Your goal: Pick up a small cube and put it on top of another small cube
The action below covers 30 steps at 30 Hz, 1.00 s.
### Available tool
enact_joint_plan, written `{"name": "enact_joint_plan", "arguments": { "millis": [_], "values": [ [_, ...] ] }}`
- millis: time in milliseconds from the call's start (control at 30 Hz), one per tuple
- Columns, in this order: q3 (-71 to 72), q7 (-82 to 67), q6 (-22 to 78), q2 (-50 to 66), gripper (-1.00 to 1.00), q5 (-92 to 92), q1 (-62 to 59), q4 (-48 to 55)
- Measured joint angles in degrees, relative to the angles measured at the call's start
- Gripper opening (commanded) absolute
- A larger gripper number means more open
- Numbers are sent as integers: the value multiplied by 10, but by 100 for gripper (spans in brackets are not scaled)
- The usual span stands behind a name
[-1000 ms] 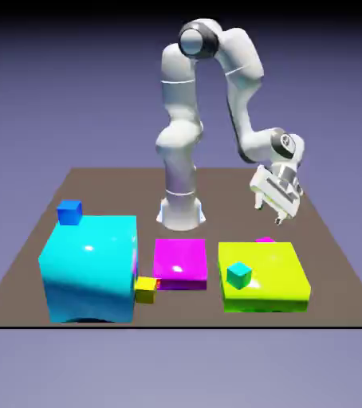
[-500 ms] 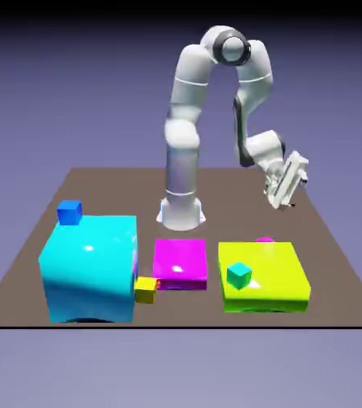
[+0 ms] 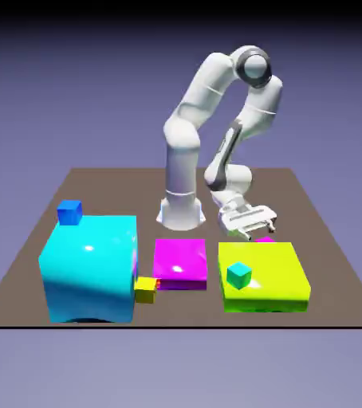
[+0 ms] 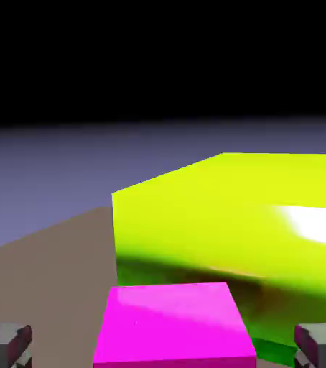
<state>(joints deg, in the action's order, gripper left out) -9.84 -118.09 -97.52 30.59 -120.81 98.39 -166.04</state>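
gripper [image 3: 260, 232] lower than before and now close behind the yellow-green block [image 3: 263, 275], come in from beyond that block's rear corner on the exterior view's right, its fingers turned to point toward the block, arm [image 3: 240, 119] bent further down toward the block

at least four small cubes [image 3: 239, 276] — three big blocks [image 3: 92, 267], one robot arm [image 3: 182, 163]

Got a big block [image 3: 92, 267] left, a slab [image 3: 180, 261] middle, a wider slab [image 3: 276, 275] right with one cube [image 3: 238, 276] on it, another cube [image 3: 265, 240] just past its far side
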Motion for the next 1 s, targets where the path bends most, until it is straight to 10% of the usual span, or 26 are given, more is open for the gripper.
{"name": "enact_joint_plan", "arguments": {
  "millis": [67, 100, 1000],
  "values": [
    [-25, 9, -4, 41, 0, -42, -21, 38],
    [-36, 13, -6, 61, -100, -62, -31, 56],
    [-38, 282, -171, -313, -100, 527, -265, 31]
  ]
}}
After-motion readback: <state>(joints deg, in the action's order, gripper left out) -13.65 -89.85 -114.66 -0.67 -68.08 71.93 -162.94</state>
